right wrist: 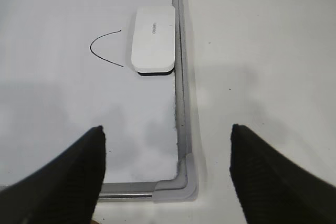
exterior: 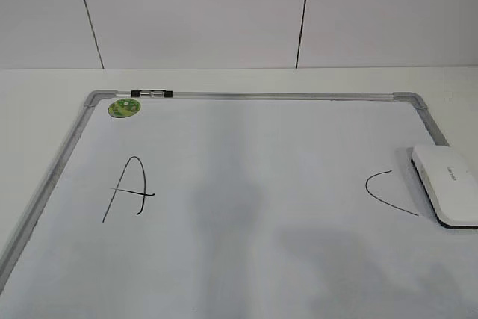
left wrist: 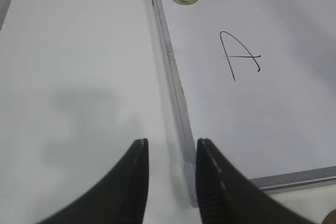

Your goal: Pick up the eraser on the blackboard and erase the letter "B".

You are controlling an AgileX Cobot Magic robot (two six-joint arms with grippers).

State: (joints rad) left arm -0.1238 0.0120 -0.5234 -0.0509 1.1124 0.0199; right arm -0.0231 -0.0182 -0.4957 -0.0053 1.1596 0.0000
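Glossy plastic eraser (right wrist: 153,37), metal-framed smooth blackboard (exterior: 254,95)

Left gripper (left wrist: 170,153): two black fingers (left wrist: 128,182), tapered, curved, matte; inner face of one shows a ridged edge with small pale specks. Right gripper (right wrist: 167,135): two black fingers (right wrist: 68,177), broad, rounded tips, finely textured surface. Arms, cables, screws: none visible in the exterior view.

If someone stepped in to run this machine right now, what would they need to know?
Left pincer: empty, narrowly open, over the board's left frame.
Right pincer: empty, wide open, over the board's right corner.
Eraser: lying on the board beside the right frame, next to the C.
A and C remain; no B shows in any view.
Left: check that the B is gone.
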